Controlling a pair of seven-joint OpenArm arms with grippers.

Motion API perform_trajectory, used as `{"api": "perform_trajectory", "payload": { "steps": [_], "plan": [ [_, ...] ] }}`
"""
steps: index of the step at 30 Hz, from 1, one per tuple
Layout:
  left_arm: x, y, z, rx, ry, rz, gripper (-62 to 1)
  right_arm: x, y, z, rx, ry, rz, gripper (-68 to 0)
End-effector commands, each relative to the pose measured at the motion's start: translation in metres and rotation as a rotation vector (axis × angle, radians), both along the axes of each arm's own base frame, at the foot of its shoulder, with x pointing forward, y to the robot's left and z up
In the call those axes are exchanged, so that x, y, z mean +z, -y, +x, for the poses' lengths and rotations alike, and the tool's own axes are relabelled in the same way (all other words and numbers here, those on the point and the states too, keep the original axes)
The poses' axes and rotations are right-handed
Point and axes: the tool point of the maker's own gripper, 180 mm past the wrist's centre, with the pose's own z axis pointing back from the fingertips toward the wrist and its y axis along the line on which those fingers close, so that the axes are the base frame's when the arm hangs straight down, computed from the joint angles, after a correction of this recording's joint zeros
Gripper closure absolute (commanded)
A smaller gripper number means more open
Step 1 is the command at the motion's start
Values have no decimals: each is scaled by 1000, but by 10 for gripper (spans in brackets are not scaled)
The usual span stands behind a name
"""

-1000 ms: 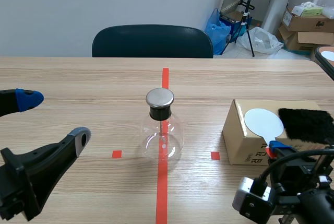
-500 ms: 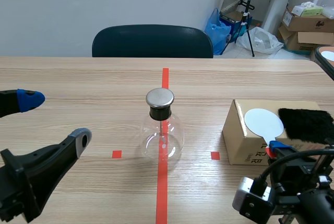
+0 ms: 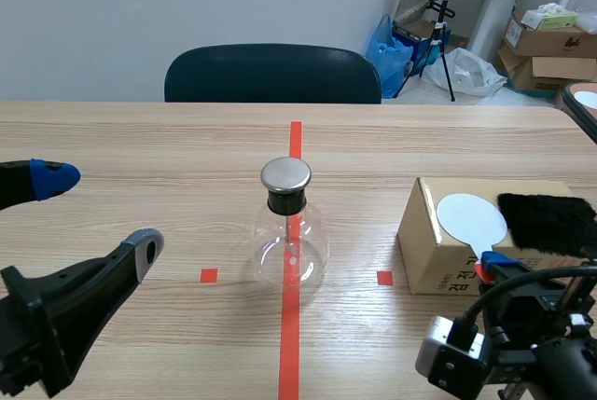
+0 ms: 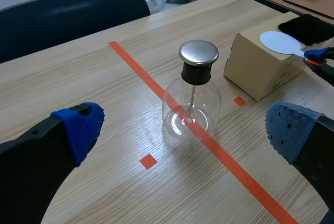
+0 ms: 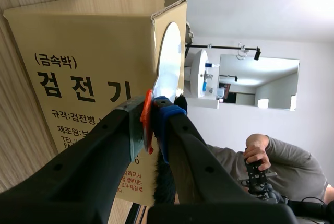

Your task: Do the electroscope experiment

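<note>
Scene: flask (image 3: 290, 246) with metal cap stands on the red tape line, mid-table. Box (image 3: 438, 255) to its right carries white paddle (image 3: 472, 220) and black fur (image 3: 548, 223).
Left wrist: left gripper (image 4: 183, 128) spread wide, flask ahead, apart from both fingers.
Right wrist: right gripper (image 5: 151, 117) clamped on paddle handle at the box top.

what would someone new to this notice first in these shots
The glass flask with its metal cap stands on the red tape line in the middle of the table, ahead of the open left gripper. To its right a cardboard box carries a white paddle and a black furry cloth; the right gripper is shut on the paddle's handle.
</note>
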Motion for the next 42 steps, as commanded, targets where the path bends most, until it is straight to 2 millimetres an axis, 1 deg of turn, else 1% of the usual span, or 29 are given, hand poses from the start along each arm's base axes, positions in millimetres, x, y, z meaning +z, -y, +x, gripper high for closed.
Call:
{"api": "perform_trajectory", "payload": {
  "steps": [1, 7, 11, 14, 15, 17, 18, 20, 22, 23, 27, 33, 36, 39, 42],
  "plan": [
    [9, 4, -1, -11, 22, -19, -623, 6, 1, 5, -2, 21, -1, -11],
    [9, 4, -1, -11, 22, -19, -623, 9, 4, 7, -17, 37, -9, -11],
    [8, 4, -1, -12, 21, -18, -623, 18, 11, 10, -55, 76, -30, -11],
    [8, 4, -1, -14, 19, -14, -623, 31, 11, 16, -66, 116, -48, -11],
    [7, 4, -1, -19, 17, -8, -559, 36, 10, 18, -67, 131, -52, -11],
    [4, 4, -1, -40, 8, 11, -400, 48, 7, 22, -64, 162, -48, -11],
    [1, 6, -2, -65, 1, 25, -331, 53, 6, 23, -63, 178, -44, -11],
    [-9, 9, -1, -113, -25, 67, -204, 63, 1, 26, -47, 205, -49, -11],
    [-20, 7, 5, -141, -46, 106, -78, 70, -5, 29, -38, 227, -52, -13],
    [-26, 5, 9, -148, -52, 119, -29, 71, -8, 30, -36, 233, -57, -13],
    [-50, -4, 24, -183, -100, 113, -39, 75, -21, 35, -30, 258, -60, -13],
    [-80, -11, 42, -250, -124, 26, -40, 84, -40, 40, -23, 300, -46, -13],
    [-93, -8, 48, -295, -134, 4, -40, 87, -49, 42, -14, 317, -46, -13],
    [-102, -4, 56, -309, -138, -21, -40, 91, -58, 43, -4, 333, -46, -13],
    [-111, 4, 61, -324, -148, -34, -41, 90, -67, 43, 15, 339, -51, -13]
  ]
}}
